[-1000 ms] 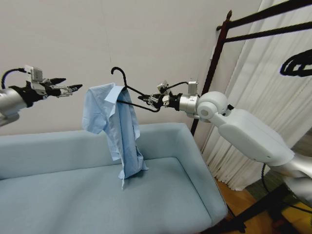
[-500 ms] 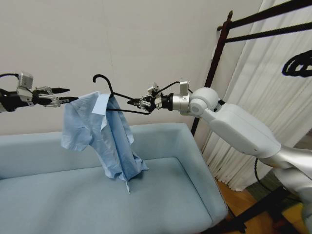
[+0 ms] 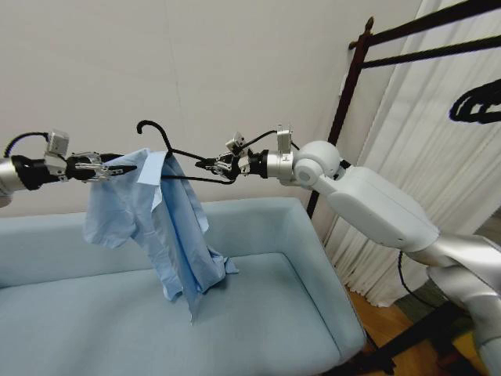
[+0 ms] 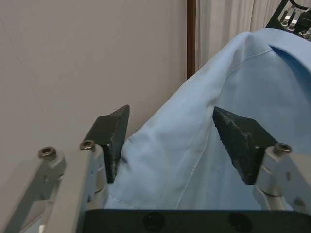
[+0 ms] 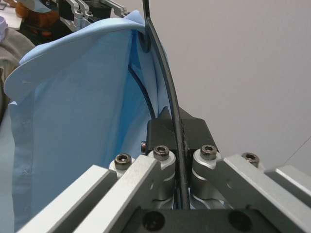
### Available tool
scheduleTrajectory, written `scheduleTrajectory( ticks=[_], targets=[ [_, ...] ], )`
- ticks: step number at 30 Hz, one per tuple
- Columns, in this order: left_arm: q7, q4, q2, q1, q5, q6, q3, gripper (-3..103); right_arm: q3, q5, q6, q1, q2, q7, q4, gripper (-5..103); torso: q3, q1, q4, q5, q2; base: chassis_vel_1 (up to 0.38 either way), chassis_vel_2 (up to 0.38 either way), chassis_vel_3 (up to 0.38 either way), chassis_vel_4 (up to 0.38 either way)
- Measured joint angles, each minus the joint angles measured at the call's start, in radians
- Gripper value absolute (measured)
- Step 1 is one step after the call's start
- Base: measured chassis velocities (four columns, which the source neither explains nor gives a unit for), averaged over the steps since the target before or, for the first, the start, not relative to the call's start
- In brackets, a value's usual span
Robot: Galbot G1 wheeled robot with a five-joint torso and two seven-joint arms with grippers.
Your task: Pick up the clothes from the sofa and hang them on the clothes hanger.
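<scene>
Head view: the light blue woven shirt [image 3: 168, 227] is off the pale blue upholstered sofa [image 3: 78, 329] and hangs in the air above the seat, draped over a black wire hanger [image 3: 156, 133] with a curled hook. The right gripper [image 3: 213, 164] holds the hanger's outer end level. The left gripper [image 3: 125, 168] reaches in at the opposite shoulder of the shirt. The cloth falls in soft, loose folds, collar up, hem trailing toward the cushion. A dark wooden clothes rack [image 3: 344, 102] with a slim upright post and cross rails stands to the right, well apart from the hanger. Judgement: pick-up done, dressing of the hanger only partly done, hanging on the rack not yet done. Left wrist view: jaws are spread wide, with the shirt shoulder bulging between the dark wedge-shaped pads [image 4: 114, 131]. One pad is just at the fabric and nothing is clamped. The cloth is matte, with a stitched seam. Right wrist view: jaws are closed tight on the thin, smooth hanger wire, which arcs away into the shirt's neck opening.
</scene>
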Motion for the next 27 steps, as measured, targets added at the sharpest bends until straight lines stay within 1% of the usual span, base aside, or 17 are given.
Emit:
scheduleTrajectory(
  ticks=[1, 2, 3, 5, 6, 8, 9, 11, 12, 14, 15, 16, 23, 24, 27],
  targets=[
    [0.000, 0.000, 0.000, 0.000, 0.000, 0.000, 0.000, 56, 0.000, 0.000, 0.000, 0.000, 0.000, 0.000, 0.000, 2, 0.000, 0.000, 0.0000, 0.0000, 0.000, 0.000, 0.000, 0.000, 0.000],
    [-0.002, 0.000, -0.003, 0.000, 0.000, 0.000, 0.000, 51, -0.001, 0.001, 0.000, 0.001, 0.000, 0.004, 0.000, 2, 0.000, 0.000, 0.0000, 0.0000, 0.000, 0.000, 0.000, 0.000, 0.000],
    [-0.004, 0.000, -0.005, 0.000, 0.000, 0.000, 0.000, 51, -0.002, 0.001, 0.000, 0.002, 0.000, 0.005, 0.001, 2, 0.000, 0.000, 0.0000, 0.0001, 0.000, 0.000, 0.000, 0.000, 0.000],
    [-0.005, -0.001, -0.008, 0.000, 0.001, 0.000, 0.000, 40, -0.004, 0.002, -0.001, 0.005, -0.001, 0.007, 0.002, 2, 0.000, 0.000, 0.0000, 0.0000, 0.000, 0.000, 0.000, 0.000, 0.000],
    [-0.005, -0.001, -0.008, 0.000, 0.001, 0.000, 0.000, 40, -0.004, 0.002, -0.001, 0.005, -0.001, 0.007, 0.002, 2, 0.000, 0.000, 0.0000, 0.0000, 0.000, 0.000, 0.000, 0.000, 0.000],
    [-0.009, -0.003, -0.012, 0.000, 0.001, -0.001, 0.000, 29, -0.006, 0.005, -0.002, 0.011, -0.002, 0.008, 0.002, 2, 0.000, 0.000, 0.0000, 0.0001, 0.000, 0.000, 0.000, 0.000, 0.000],
    [-0.011, -0.004, -0.014, 0.000, 0.001, -0.001, 0.000, 29, -0.008, 0.006, -0.002, 0.014, -0.002, 0.009, 0.002, 2, 0.000, 0.000, 0.0000, 0.0001, 0.000, 0.000, 0.000, 0.000, 0.000],
    [-0.018, -0.007, -0.019, -0.001, 0.000, -0.001, 0.001, 18, -0.012, 0.008, -0.003, 0.022, 0.000, 0.010, 0.001, 2, 0.000, 0.000, 0.0000, 0.0001, 0.000, 0.000, 0.000, 0.000, 0.000],
    [-0.018, -0.007, -0.019, -0.001, 0.000, -0.001, 0.001, 18, -0.012, 0.008, -0.003, 0.022, 0.000, 0.010, 0.001, 2, 0.000, 0.000, 0.0000, 0.0001, 0.000, 0.000, 0.000, 0.000, 0.000],
    [-0.024, -0.010, -0.025, -0.003, 0.000, -0.001, 0.003, 7, -0.016, 0.012, -0.003, 0.029, 0.002, 0.012, 0.000, 2, 0.000, 0.000, 0.0000, 0.0000, 0.000, 0.000, 0.000, 0.000, 0.000],
    [-0.027, -0.011, -0.029, -0.004, -0.001, -0.001, 0.003, 7, -0.018, 0.014, -0.003, 0.030, 0.003, 0.012, -0.001, 2, 0.000, 0.000, 0.0000, 0.0000, 0.000, 0.000, 0.000, 0.000, 0.000],
    [-0.031, -0.012, -0.032, -0.004, -0.001, -0.002, 0.004, 3, -0.020, 0.015, -0.003, 0.031, 0.004, 0.013, -0.001, 2, 0.000, 0.000, 0.0000, 0.0001, 0.000, 0.000, 0.000, 0.000, 0.000],
    [-0.041, -0.007, -0.046, -0.009, -0.001, -0.003, 0.007, 3, -0.023, 0.021, -0.003, 0.031, 0.015, 0.025, -0.007, 1, 0.000, 0.000, 0.0000, 0.0001, 0.000, 0.000, 0.000, 0.000, 0.000],
    [-0.040, -0.004, -0.048, -0.011, -0.001, -0.003, 0.007, 3, -0.023, 0.023, 0.000, 0.031, 0.017, 0.030, -0.008, 7, 0.000, 0.000, 0.0001, -0.0001, 0.000, 0.000, 0.000, 0.000, 0.000],
    [-0.031, 0.000, -0.054, -0.017, -0.001, -0.003, 0.008, 3, -0.023, 0.023, 0.011, 0.030, 0.020, 0.054, -0.014, 7, 0.000, 0.000, 0.0002, 0.0000, 0.000, 0.000, 0.000, 0.000, 0.000]
  ],
)
